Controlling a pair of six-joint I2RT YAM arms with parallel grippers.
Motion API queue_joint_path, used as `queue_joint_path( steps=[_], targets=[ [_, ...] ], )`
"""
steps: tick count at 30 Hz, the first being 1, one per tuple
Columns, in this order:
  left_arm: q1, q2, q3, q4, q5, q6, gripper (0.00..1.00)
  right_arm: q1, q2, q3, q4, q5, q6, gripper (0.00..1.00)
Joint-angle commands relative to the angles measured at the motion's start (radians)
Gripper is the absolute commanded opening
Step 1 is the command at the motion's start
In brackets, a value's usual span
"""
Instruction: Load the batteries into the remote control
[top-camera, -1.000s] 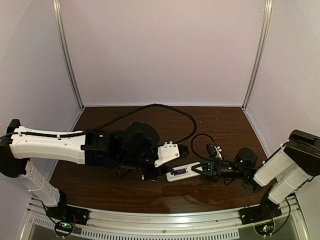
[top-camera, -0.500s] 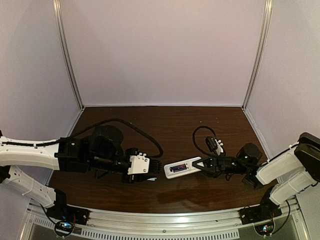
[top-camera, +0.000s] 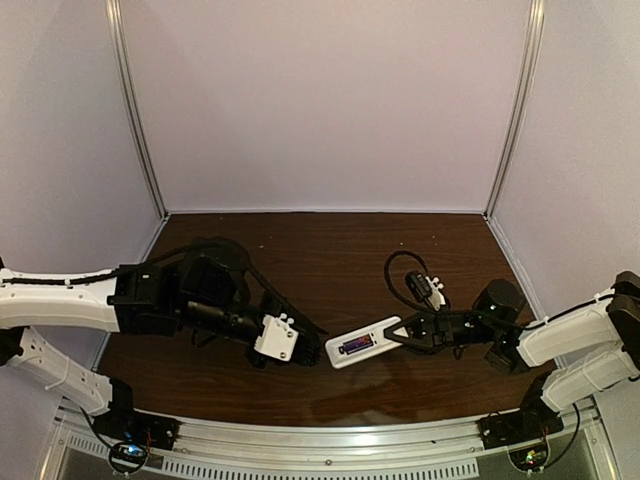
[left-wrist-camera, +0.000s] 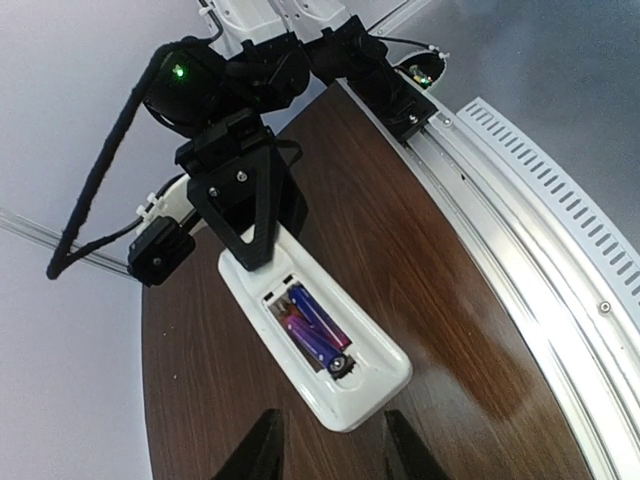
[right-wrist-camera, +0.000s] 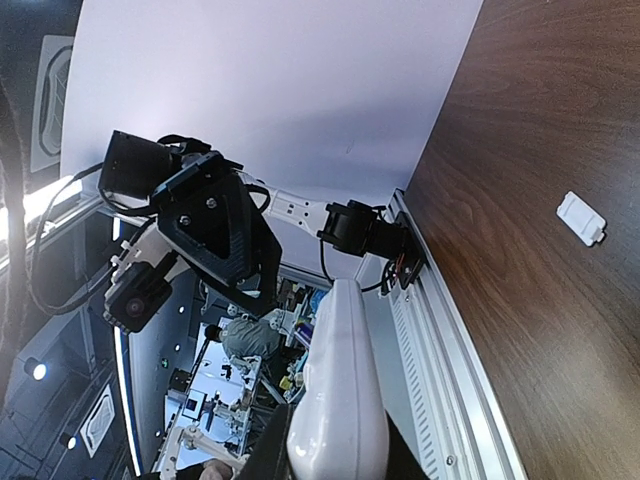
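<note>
The white remote control (top-camera: 357, 345) hangs well above the brown table, back side up, with its battery bay open. Both purple-blue batteries (left-wrist-camera: 315, 325) lie side by side inside the bay. My right gripper (top-camera: 398, 334) is shut on the remote's right end; in the right wrist view the remote (right-wrist-camera: 335, 390) runs out from between the right gripper (right-wrist-camera: 335, 455). My left gripper (left-wrist-camera: 335, 450) stands open just short of the remote's (left-wrist-camera: 310, 330) free end, with nothing between its fingers (left-wrist-camera: 262, 448). From above, the left gripper (top-camera: 312, 350) sits just left of the remote.
A small white cover piece (right-wrist-camera: 581, 217) lies flat on the table. A black cable (top-camera: 398, 268) loops up behind the right gripper. The aluminium rail (top-camera: 330, 445) runs along the near edge, and pale walls close off the back and both sides.
My left arm pulled back to the left off the remote, then brought its gripper back toward the remote's free end. The right gripper swung the remote so that end points nearer the front.
</note>
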Motion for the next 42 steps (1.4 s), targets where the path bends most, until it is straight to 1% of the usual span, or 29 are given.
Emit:
queue_joint_path(
  steps=[1,6,12,26,42],
  targets=[
    [-0.012,0.04,0.048,-0.009,0.047,0.057,0.34,0.015,0.01,0.016,0.026,-0.035,0.005,0.0],
    [-0.034,0.089,0.074,-0.022,0.036,0.073,0.26,0.031,0.067,0.013,0.12,-0.06,0.064,0.0],
    [-0.045,0.135,0.1,-0.059,0.031,0.079,0.25,0.048,0.112,0.006,0.194,-0.055,0.094,0.0],
    [-0.047,0.158,0.12,-0.059,0.047,0.067,0.2,0.072,0.119,0.009,0.167,-0.045,0.064,0.0],
    [-0.046,0.176,0.12,-0.057,0.042,0.055,0.18,0.077,0.129,0.006,0.18,-0.043,0.069,0.0]
  ],
)
